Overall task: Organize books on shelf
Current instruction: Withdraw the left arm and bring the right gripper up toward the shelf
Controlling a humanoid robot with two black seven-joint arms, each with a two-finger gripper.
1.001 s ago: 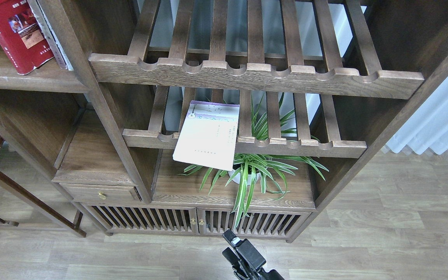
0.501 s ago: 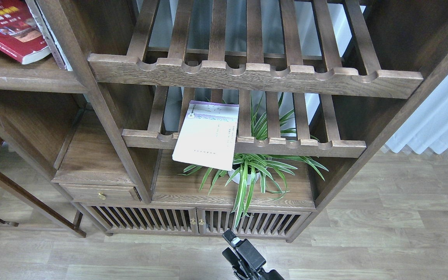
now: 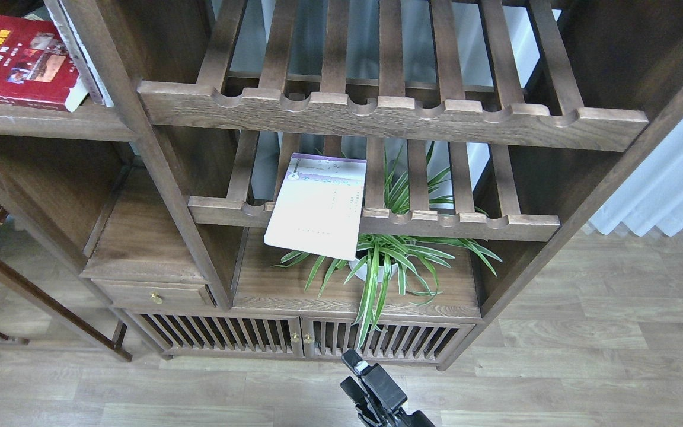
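Note:
The thick red book (image 3: 18, 62), with a yellow title and photos, lies flat on the dark-brown plank shelf (image 3: 39, 121) at the top left. A second book (image 3: 83, 56) stands edge-on next to it against the upright post; only its pale page edge and dark border show. The thin white-lavender book (image 3: 316, 207) lies on the lower slatted rack (image 3: 466, 224), its lower end hanging over the notched front rail. A black gripper (image 3: 356, 373), taken to be my right one, sits low at the bottom centre above the floor, far from all books and holding nothing. My left gripper is out of view.
An upper slatted rack (image 3: 389, 115) juts out above the lower one. A spider plant in a white pot (image 3: 380, 264) stands below the white-lavender book. A small drawer (image 3: 152, 295) and slatted cabinet doors (image 3: 300, 338) are at the base. A white curtain (image 3: 667, 190) hangs at the right.
The red book has gone from standing tilted, through a lean, to lying flat on the plank shelf. The white-lavender book and the gripper have stayed put.

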